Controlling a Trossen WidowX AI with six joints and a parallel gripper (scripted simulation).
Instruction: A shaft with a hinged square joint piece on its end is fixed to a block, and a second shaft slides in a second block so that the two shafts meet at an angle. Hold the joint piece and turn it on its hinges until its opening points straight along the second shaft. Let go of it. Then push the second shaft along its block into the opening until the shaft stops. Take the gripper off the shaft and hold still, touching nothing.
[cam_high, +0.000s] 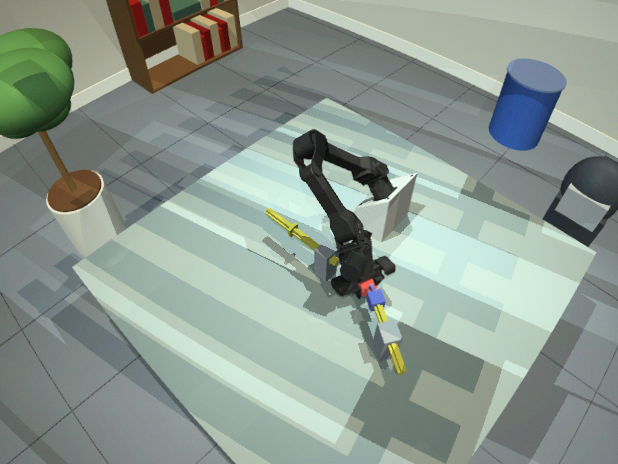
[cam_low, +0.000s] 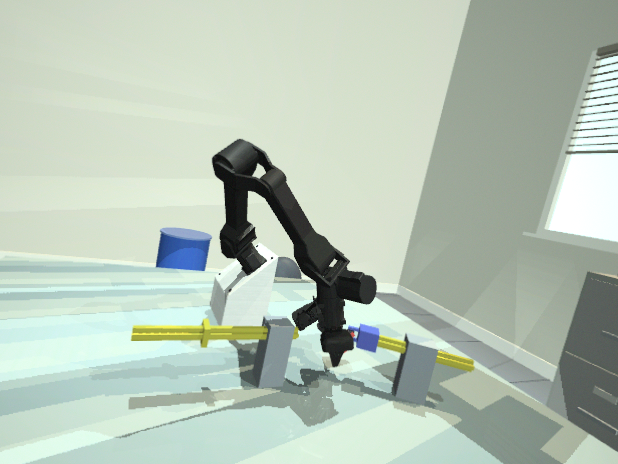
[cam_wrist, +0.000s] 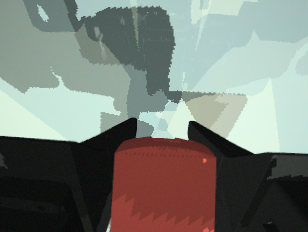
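Note:
The red joint piece (cam_high: 367, 286) (cam_wrist: 164, 185) sits between the two fingers of my gripper (cam_wrist: 162, 124) (cam_low: 336, 362), which is shut on it and points down. Its opening is hidden. A blue hinge part (cam_high: 376, 298) (cam_low: 368, 338) links it to the first yellow shaft (cam_high: 381, 313) (cam_low: 391, 343), which runs through a grey block (cam_high: 389, 332) (cam_low: 416, 370). The second yellow shaft (cam_high: 306, 238) (cam_low: 235, 332), with a collar (cam_high: 293, 229) (cam_low: 205, 333), passes through the other grey block (cam_high: 324, 263) (cam_low: 275, 352). Its short near end (cam_high: 333, 260) sticks out toward my gripper, apart from the joint piece.
The arm's white base (cam_high: 397, 207) (cam_low: 245, 300) stands behind on the table (cam_high: 240, 370). The second shaft's block stands close beside my gripper. A blue bin (cam_high: 527, 107), a potted plant (cam_high: 75, 190) and a bookshelf (cam_high: 145, 75) stand on the floor beyond the table.

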